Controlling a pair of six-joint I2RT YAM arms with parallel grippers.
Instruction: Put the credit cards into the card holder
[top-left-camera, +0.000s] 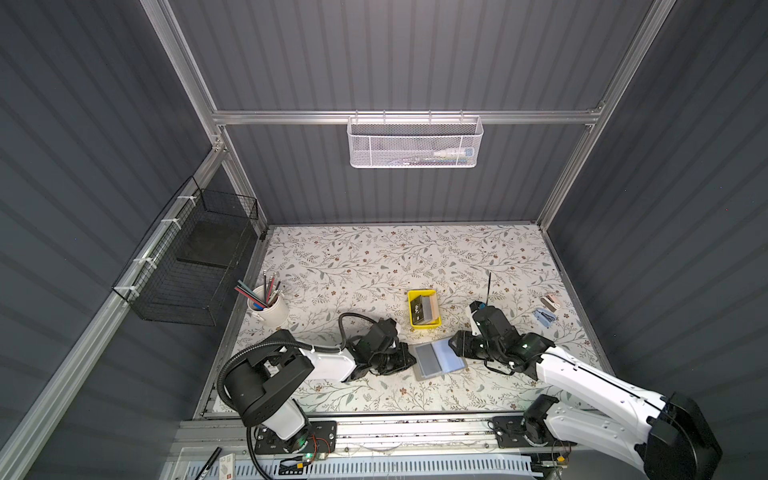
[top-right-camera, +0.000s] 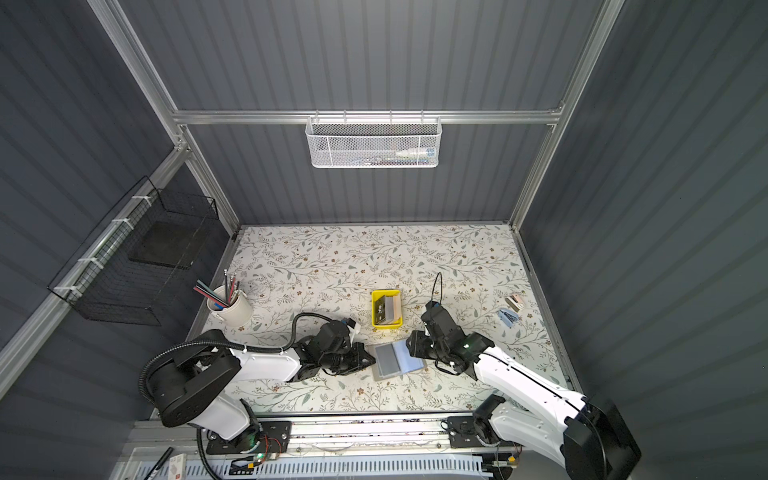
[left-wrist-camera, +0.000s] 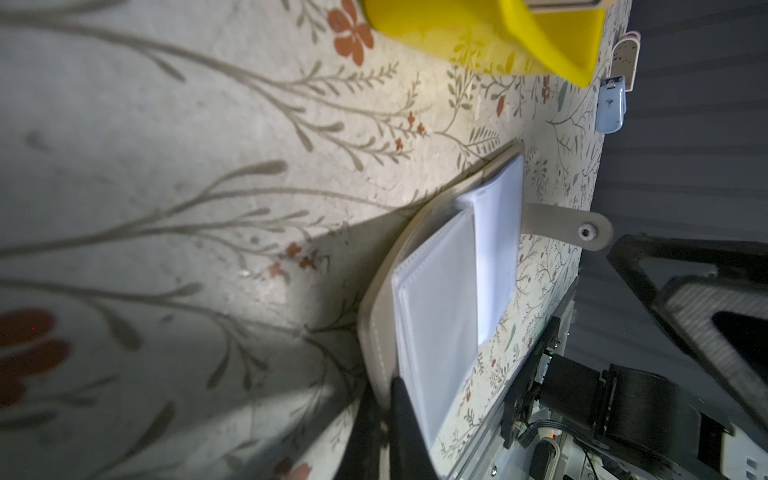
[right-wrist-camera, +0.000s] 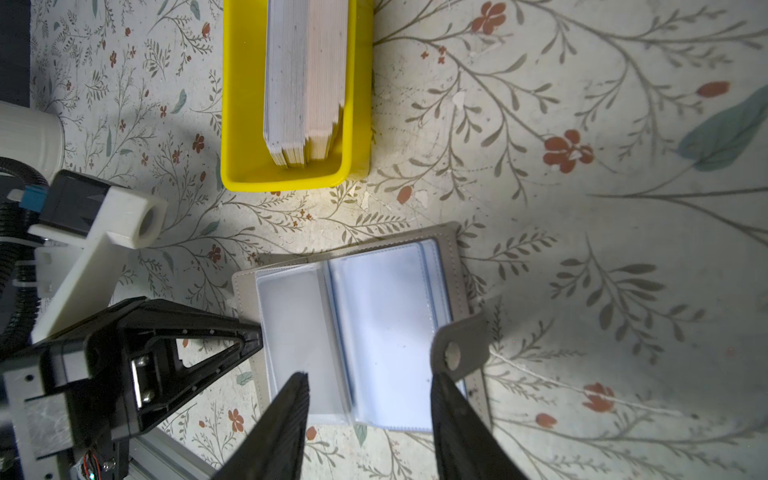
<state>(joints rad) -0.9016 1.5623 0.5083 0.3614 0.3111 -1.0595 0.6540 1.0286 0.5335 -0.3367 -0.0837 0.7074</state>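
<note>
The grey card holder lies open on the floral table, its bluish sleeves facing up. My left gripper lies low at its left side, shut on the edge of the grey cover. My right gripper hovers open over the holder's right half, beside the raised snap tab. The credit cards stand as a black, white and tan stack in the yellow tray, just behind the holder.
A white cup of pencils stands at the left. A blue clip and a small pink-and-white item lie at the far right. A black wire basket hangs on the left wall and a white mesh basket on the back wall.
</note>
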